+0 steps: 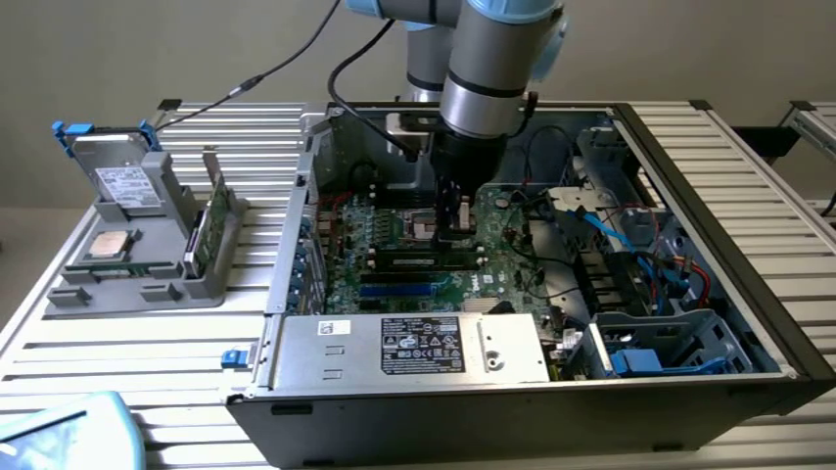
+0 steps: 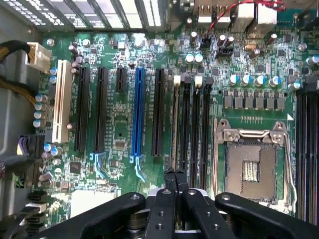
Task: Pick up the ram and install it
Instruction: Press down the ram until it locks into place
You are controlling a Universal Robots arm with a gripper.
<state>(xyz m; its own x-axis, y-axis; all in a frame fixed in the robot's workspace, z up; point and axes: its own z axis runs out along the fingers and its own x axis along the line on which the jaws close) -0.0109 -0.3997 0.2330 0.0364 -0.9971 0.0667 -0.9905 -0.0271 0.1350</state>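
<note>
The ram [image 2: 175, 124] stands edge-on in the first of several long black memory slots [image 2: 196, 124] on the green motherboard, beside the open processor socket [image 2: 249, 167]. My gripper [image 2: 175, 173] is shut, its two black fingertips pressed together directly over one end of the ram's top edge. I cannot tell whether they touch it. In the exterior view my gripper [image 1: 457, 230] reaches straight down into the open computer case [image 1: 706, 196], over the middle of the motherboard.
Bundled cables [image 1: 614, 235] and drive bays fill the case's right side in the exterior view, with the power supply [image 1: 411, 348] at the front. To the left, a grey holder [image 1: 78, 289] carries a hard drive [image 1: 124, 181], a processor chip [image 1: 109, 245] and an upright green board [image 1: 209, 230].
</note>
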